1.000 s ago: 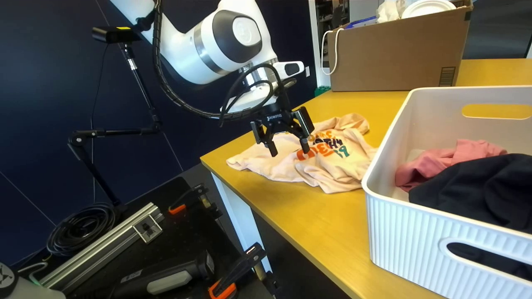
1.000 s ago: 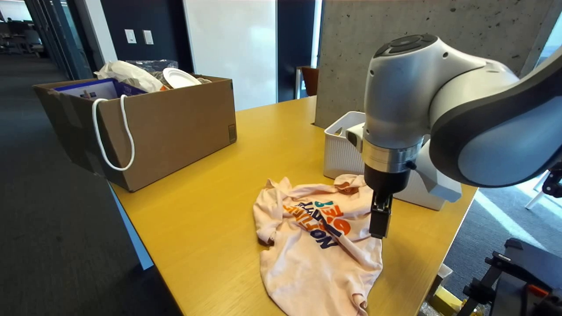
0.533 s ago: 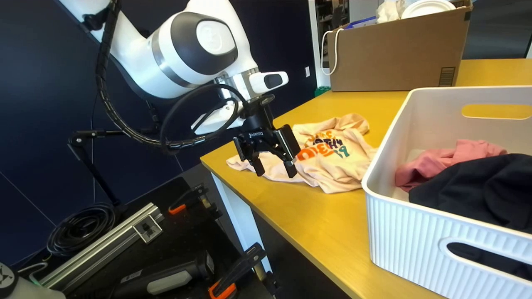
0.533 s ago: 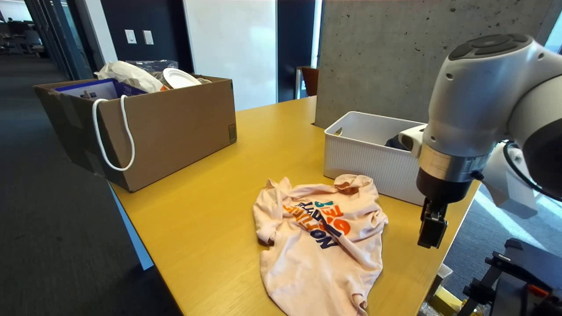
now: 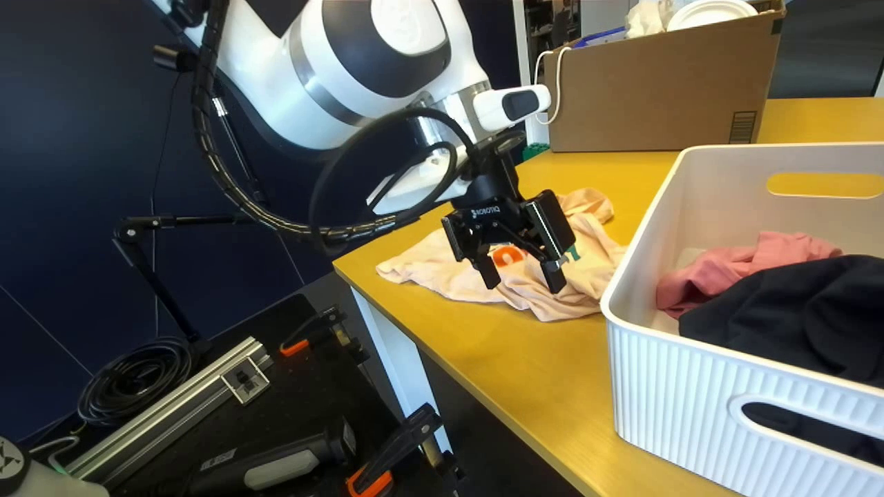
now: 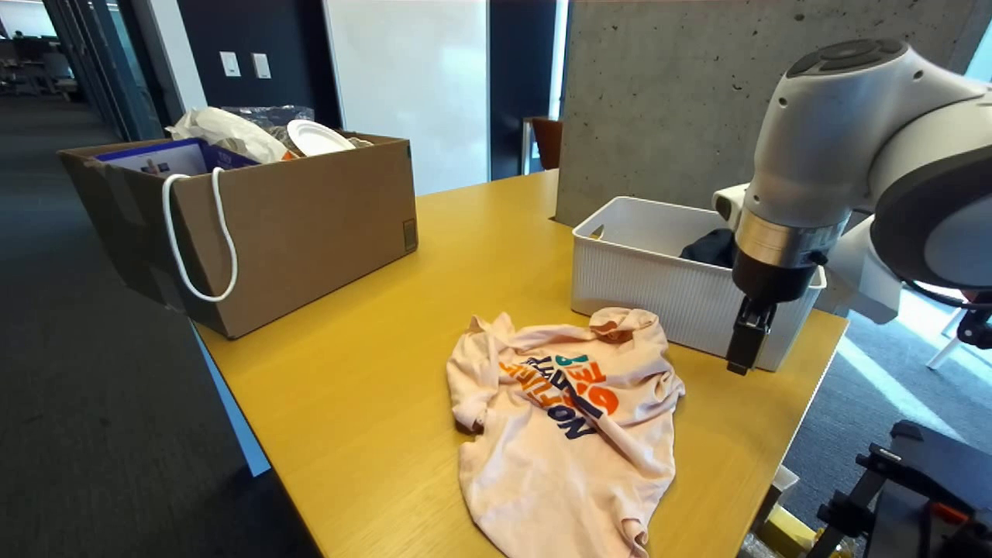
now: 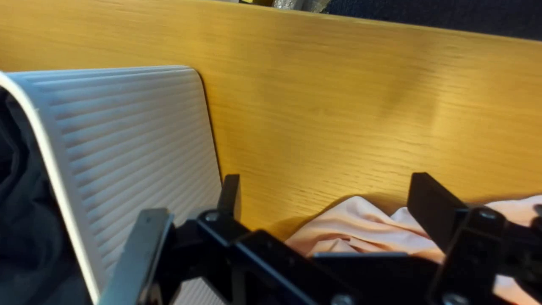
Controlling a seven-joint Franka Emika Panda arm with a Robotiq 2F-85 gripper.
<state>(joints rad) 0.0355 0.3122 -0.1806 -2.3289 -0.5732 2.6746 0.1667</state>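
1. Wrist view: our gripper [image 7: 325,192] hangs empty, fingers spread, near the bin [image 7: 144,148]; we judge this a positioning step.
2. The shirt [image 7: 364,226] lies on the table [image 7: 317,106] nearby; our next move likely calls for avoiding the bin's wall.
3. Room opens toward the table's edge [image 7: 381,24]; the box [image 6: 310,232] stands well apart.

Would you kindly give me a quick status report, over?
Jaws open, empty. Peach garment crumpled on the table. White bin close beside it, possibly in the way.
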